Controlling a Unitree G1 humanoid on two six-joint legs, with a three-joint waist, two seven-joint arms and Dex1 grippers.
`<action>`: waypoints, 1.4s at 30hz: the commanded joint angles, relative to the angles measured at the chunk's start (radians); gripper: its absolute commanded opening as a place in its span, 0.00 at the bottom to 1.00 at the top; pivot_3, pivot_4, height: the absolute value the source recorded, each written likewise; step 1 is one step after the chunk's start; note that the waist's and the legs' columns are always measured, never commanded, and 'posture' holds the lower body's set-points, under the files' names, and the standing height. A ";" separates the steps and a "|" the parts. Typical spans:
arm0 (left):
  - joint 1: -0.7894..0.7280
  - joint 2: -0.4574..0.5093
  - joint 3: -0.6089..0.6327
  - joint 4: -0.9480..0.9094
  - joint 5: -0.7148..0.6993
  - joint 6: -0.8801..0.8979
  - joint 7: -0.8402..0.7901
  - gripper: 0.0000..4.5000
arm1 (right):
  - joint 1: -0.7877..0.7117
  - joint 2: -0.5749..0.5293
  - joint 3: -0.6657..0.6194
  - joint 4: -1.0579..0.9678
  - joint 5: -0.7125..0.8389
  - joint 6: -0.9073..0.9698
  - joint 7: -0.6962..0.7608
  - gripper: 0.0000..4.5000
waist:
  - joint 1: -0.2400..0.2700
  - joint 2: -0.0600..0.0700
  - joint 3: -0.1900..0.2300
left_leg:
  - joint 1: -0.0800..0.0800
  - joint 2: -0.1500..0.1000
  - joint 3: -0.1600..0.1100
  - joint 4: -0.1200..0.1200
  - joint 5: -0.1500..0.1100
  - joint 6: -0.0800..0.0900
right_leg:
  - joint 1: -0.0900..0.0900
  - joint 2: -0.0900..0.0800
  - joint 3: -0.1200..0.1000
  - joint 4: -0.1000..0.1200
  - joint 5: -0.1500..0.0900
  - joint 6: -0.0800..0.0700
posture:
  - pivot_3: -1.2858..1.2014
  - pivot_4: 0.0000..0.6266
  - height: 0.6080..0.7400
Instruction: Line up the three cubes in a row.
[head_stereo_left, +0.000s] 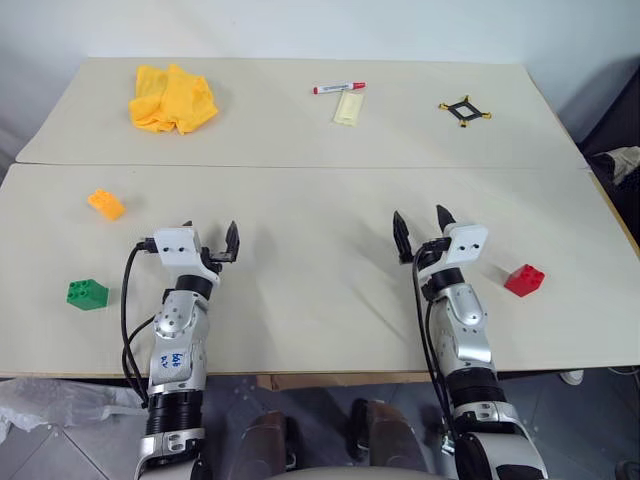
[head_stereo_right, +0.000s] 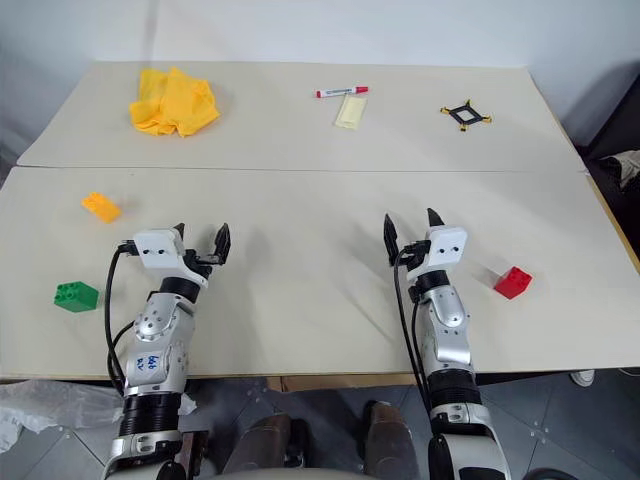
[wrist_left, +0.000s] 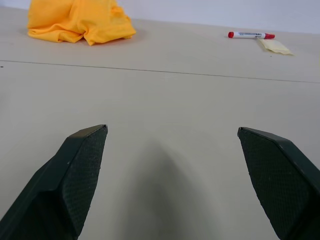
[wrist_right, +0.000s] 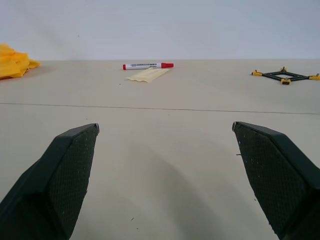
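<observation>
Three cubes lie far apart on the near table. The orange-yellow cube (head_stereo_left: 106, 204) sits at the left, and the green cube (head_stereo_left: 87, 294) is nearer the front edge below it. The red cube (head_stereo_left: 524, 280) rests at the right. My left gripper (head_stereo_left: 210, 241) hovers open over bare table, to the right of the green and orange-yellow cubes. To the left of the red cube my right gripper (head_stereo_left: 420, 228) stands open too. Nothing is between either pair of fingers (wrist_left: 80, 170) (wrist_right: 70, 175).
On the far table lie a crumpled yellow cloth (head_stereo_left: 172, 98), a red-capped marker (head_stereo_left: 338, 88) beside a pale yellow slip (head_stereo_left: 348, 108), and a black-and-yellow square frame (head_stereo_left: 464, 110). A seam (head_stereo_left: 300, 166) joins the two tables. Crumpled plastic (head_stereo_left: 40, 400) hangs off the front left edge.
</observation>
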 joint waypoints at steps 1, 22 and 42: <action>0.006 0.002 -0.014 -0.059 -0.003 0.006 -0.009 0.99 | -0.007 0.009 0.010 -0.053 0.009 0.009 0.001 1.00 | 0.000 0.000 0.000 | 0.000 0.000 0.000 0.000 0.000 0.000 | 0.000 0.000 0.000 0.000 0.000 0.000 | 0.52 0.24 1.00; 0.017 0.515 -0.254 -0.088 -0.297 0.023 -1.155 0.99 | 0.836 -0.625 -0.638 -0.637 0.414 0.439 0.589 1.00 | 0.052 0.006 0.003 | 0.001 -0.002 0.001 -0.002 -0.003 0.005 | 0.003 0.001 -0.002 -0.009 0.001 0.002 | 0.52 0.24 1.00; -0.047 0.401 -0.311 -0.107 -0.286 0.038 -1.148 0.99 | 0.225 -0.990 -0.192 0.108 0.064 0.393 0.886 1.00 | 0.028 0.011 0.005 | 0.013 0.000 0.001 -0.003 -0.006 0.006 | 0.016 -0.001 0.002 -0.012 0.002 0.001 | 0.52 0.24 1.00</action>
